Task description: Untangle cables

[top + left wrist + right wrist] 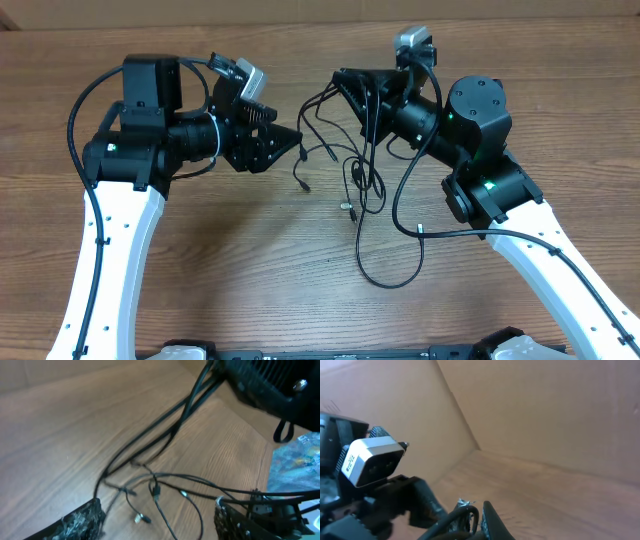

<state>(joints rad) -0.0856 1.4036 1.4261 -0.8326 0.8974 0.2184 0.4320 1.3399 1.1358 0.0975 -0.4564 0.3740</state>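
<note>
So the right jaws were clamped on a bunch of the cables (365, 190) up toward the far side of the table (200, 290). The rest draped down, and one long loop (388, 278) trailed toward the near edge. The left jaws were spread wide just beside the hanging strands, holding nothing. My worry was that if the left side bit down there, it could've caught two or three strands at once, and pulling apart would only cinch the knot tighter. A loose plug end (345, 207) could also have snagged in a loop. I couldn't tell how many cords there were or where they really crossed, since they were too thin and overlapping from above. The right wrist view was mostly cardboard wall (545, 410) and barely showed the grip, so I judged that clamp from the strands running into it.
</note>
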